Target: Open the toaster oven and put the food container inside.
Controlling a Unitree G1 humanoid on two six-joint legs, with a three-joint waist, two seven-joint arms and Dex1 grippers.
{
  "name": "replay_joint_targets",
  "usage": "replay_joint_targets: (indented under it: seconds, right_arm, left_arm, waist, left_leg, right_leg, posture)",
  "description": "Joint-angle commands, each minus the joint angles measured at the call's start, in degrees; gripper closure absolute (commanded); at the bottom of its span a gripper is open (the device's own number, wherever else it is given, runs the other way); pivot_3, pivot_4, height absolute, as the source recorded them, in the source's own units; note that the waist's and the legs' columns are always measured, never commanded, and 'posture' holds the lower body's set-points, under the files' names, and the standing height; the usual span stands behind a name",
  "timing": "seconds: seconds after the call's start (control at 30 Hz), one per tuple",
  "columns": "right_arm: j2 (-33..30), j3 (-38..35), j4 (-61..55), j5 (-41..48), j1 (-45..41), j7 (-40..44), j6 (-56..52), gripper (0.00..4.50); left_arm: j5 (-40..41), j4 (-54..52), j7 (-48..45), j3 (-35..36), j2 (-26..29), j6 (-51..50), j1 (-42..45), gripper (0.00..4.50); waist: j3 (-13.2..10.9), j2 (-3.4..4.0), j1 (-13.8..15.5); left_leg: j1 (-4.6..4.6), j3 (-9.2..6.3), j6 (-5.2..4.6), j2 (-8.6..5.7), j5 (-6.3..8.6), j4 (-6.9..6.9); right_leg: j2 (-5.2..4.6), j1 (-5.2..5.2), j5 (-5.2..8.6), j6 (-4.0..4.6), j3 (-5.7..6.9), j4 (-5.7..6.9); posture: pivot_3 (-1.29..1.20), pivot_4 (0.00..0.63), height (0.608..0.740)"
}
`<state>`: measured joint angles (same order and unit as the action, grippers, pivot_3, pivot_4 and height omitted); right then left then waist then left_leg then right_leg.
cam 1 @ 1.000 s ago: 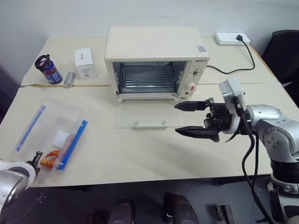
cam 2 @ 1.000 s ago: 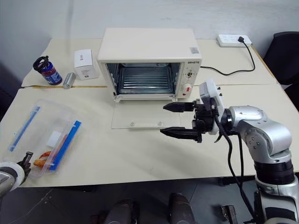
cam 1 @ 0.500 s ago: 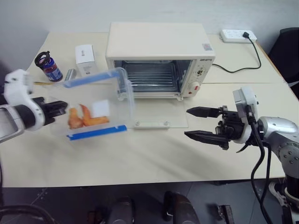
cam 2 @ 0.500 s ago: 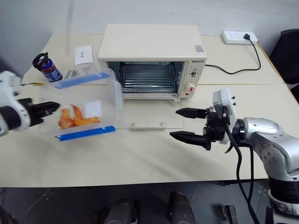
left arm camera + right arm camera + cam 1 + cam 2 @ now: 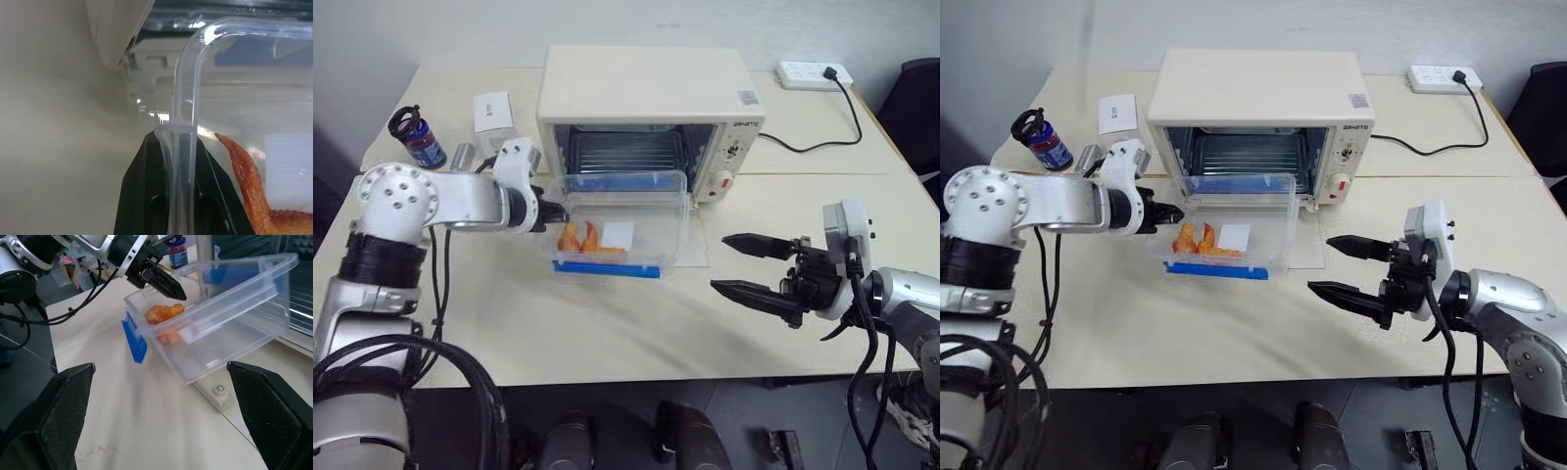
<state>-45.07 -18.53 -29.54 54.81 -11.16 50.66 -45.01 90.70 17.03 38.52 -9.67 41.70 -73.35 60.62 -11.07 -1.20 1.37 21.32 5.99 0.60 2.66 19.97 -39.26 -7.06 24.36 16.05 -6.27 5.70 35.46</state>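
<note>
- Pinching the clear rim of the food container (image 5: 622, 223), your left gripper (image 5: 555, 213) had its jaws closed on the container's near short end; the left wrist view showed the two black fingers (image 5: 146, 196) pressed on either side of that rim.
- You held the food container off the table (image 5: 607, 323), tilted, directly in front of the toaster oven (image 5: 646, 117) and over its lowered glass door (image 5: 697, 253).
- Orange food pieces (image 5: 579, 238) lay inside the box toward the gripper end, with a white patch beside them; one blue clip strip (image 5: 605, 269) ran along the lower long side and the other along the upper side, next to the oven mouth.
- The container's far end sat close to the oven opening; you could not tell from these views whether it touched the oven.
- Your right gripper (image 5: 749, 266) hung over the table to the right of the oven door, jaws wide apart and holding nothing, well apart from the container.
- The toaster oven stood open at the back of the table, its wire rack visible inside and its dial panel with a red button on the right side.
- Behind your left arm on the table stood a small white carton (image 5: 492, 112), a dark blue can (image 5: 419, 142) and a small silver cylinder (image 5: 462, 156).
- A white power strip (image 5: 813, 72) lay at the far right corner, with a black cable (image 5: 803, 142) running toward the oven.
</note>
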Motion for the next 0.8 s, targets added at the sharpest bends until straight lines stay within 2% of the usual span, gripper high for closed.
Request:
replay_joint_targets:
  seconds: [0.03,0.2,0.47,0.53,0.57,0.63,0.73,0.8]
  right_arm:
    - [-0.4,-2.0,-2.6,1.3,0.8,-0.9,1.2,0.0]
    - [-0.5,-1.7,-2.3,-0.2,1.5,-1.8,2.2,0.0]
    - [-1.3,0.6,-0.2,-2.7,0.0,-0.6,3.6,0.0]
    - [-1.3,1.3,0.2,-2.3,-1.4,-0.4,3.1,0.0]
    - [-1.3,1.8,0.4,-2.1,-2.0,-0.2,2.9,0.17]
    - [-1.3,3.7,0.7,-2.3,-2.9,0.7,2.5,0.59]
    - [-1.1,7.1,0.8,-4.1,-3.4,2.5,3.3,1.58]
    - [-0.2,10.1,1.3,-5.2,-4.9,2.9,3.5,2.19]
  left_arm:
    - [-7.6,3.7,-2.1,3.0,-3.1,-0.7,2.4,3.57]
    - [-12.5,3.3,-6.2,9.2,-5.7,-1.2,3.4,2.14]
    - [-13.8,-11.1,-16.9,21.5,-1.1,-0.5,-2.5,2.14]
    - [-13.7,-15.9,-23.2,25.2,0.8,1.1,-5.7,2.14]
    - [-13.2,-18.2,-27.5,26.8,1.8,1.7,-7.7,2.1]
    - [-10.9,-24.1,-39.4,30.8,4.3,2.5,-13.1,2.51]
    - [-7.0,-31.3,-57.3,35.4,8.8,1.1,-22.4,3.31]
    - [-9.7,-35.8,-66.7,35.3,12.1,2.1,-29.6,3.89]
  waist:
    - [0.0,0.0,0.0]
    - [0.0,-0.01,0.0]
    - [0.0,-0.01,0.0]
    - [0.0,-0.01,-0.1]
    - [0.0,-0.01,-0.1]
    - [0.0,0.0,-0.1]
    - [0.0,-0.01,-0.3]
    - [0.0,0.0,-0.2]
  left_leg:
    - [-0.03,-0.01,0.04,0.0,-0.07,0.01]
    - [-0.04,-0.03,0.14,0.01,-0.31,0.02]
    - [-0.02,-0.06,0.17,0.03,-0.34,0.11]
    - [0.0,-0.08,0.17,0.03,-0.34,0.08]
    - [-0.01,-0.07,0.17,0.03,-0.34,0.08]
    - [-0.01,-0.08,0.18,0.04,-0.34,0.07]
    - [-0.02,-0.05,0.19,0.05,-0.34,0.1]
    - [-0.02,-0.06,0.19,0.05,-0.33,0.11]
  right_leg:
    - [0.0,0.0,0.0,0.0,0.0,0.03]
    - [0.0,0.0,0.0,0.0,-0.03,0.1]
    - [-0.01,0.09,0.0,0.01,-0.02,0.17]
    - [-0.02,0.09,0.0,0.01,-0.02,0.18]
    - [-0.02,0.09,0.0,0.02,-0.02,0.18]
    - [-0.01,0.09,0.0,0.02,-0.01,0.2]
    - [-0.01,0.12,0.02,0.05,-0.01,0.2]
    - [-0.01,0.12,0.03,0.08,-0.01,0.2]
  posture:
    - [0.0,0.15,0.74]
    - [0.0,0.15,0.74]
    - [0.0,0.15,0.74]
    - [0.0,0.15,0.74]
    - [0.0,0.15,0.74]
    - [0.0,0.15,0.74]
    - [0.0,0.15,0.74]
    - [0.0,0.15,0.74]
